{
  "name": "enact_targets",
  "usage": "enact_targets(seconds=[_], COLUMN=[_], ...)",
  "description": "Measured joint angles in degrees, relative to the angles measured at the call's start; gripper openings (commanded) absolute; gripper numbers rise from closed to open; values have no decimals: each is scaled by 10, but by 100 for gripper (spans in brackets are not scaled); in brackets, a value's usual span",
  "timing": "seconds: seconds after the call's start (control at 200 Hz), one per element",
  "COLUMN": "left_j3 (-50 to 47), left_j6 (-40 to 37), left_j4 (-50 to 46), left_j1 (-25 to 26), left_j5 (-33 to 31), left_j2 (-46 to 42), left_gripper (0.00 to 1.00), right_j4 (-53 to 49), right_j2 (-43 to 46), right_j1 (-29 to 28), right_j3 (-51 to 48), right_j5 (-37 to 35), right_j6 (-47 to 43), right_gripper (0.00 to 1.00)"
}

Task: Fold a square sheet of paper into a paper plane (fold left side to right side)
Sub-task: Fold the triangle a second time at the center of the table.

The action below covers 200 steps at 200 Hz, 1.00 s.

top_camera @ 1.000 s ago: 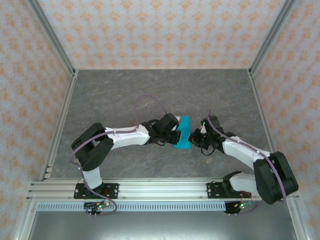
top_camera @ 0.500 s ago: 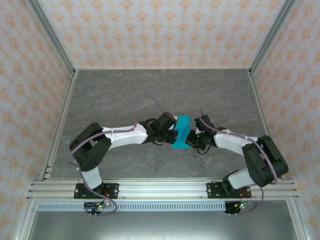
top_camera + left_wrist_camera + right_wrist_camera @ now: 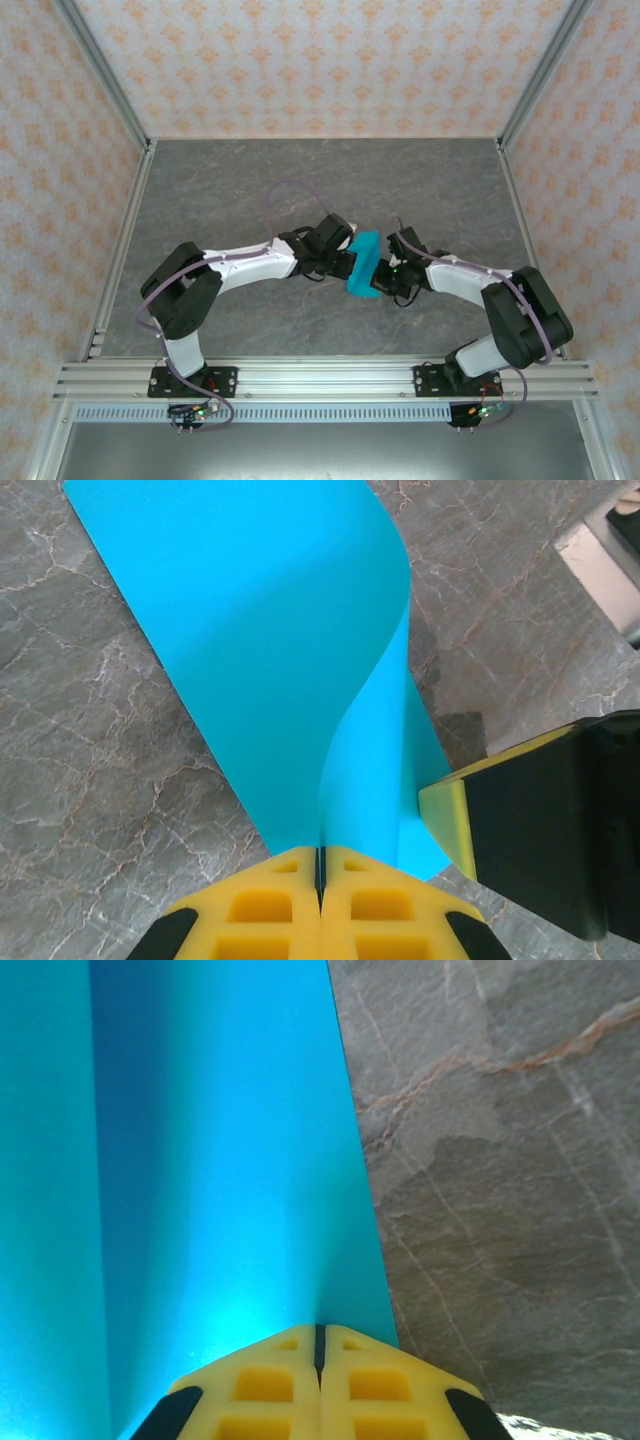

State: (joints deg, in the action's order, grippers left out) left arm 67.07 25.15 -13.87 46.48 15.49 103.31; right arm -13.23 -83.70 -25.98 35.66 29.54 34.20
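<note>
Paper (image 3: pixel 364 265) lies on the worktop (image 3: pixel 250 190), one flap curled up. Left gripper (image 3: pixel 320 865) is clamped on that flap. Right gripper (image 3: pixel 320 1345) has fingers together at the paper's right edge. Likely best: carry the flap low, match edges, then crease.

— What is the floor of the cell like?
— A grey tabletop (image 3: pixel 220 190) with a marbled look; up close, pale and rust-brown veins run through it.
— And around it?
— Three walls with the same paper, pale with small orange motifs: the back wall (image 3: pixel 320 60), the left wall (image 3: pixel 50 180) and the right wall (image 3: pixel 590 170). An aluminium post (image 3: pixel 103 70) stands in the left corner, another post (image 3: pixel 545 70) in the right.
— The near edge?
— A grooved aluminium rail (image 3: pixel 320 378) runs across it, just beside a slotted strip (image 3: pixel 320 411), then a plain grey metal sheet (image 3: pixel 320 450).
</note>
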Motion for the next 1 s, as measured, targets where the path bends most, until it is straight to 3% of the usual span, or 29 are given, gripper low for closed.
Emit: enact_targets(seconds=[1.001], left_j3=[64], left_j6=[-95], left_j4=[-73], left_j1=[-2], left_j5=[2], left_j2=[78], left_gripper=[0], right_j4=[-10], right_j2=[-4], right_j1=[0], right_j3=[7], right_j5=[0], right_j6=[-19], right_gripper=[0])
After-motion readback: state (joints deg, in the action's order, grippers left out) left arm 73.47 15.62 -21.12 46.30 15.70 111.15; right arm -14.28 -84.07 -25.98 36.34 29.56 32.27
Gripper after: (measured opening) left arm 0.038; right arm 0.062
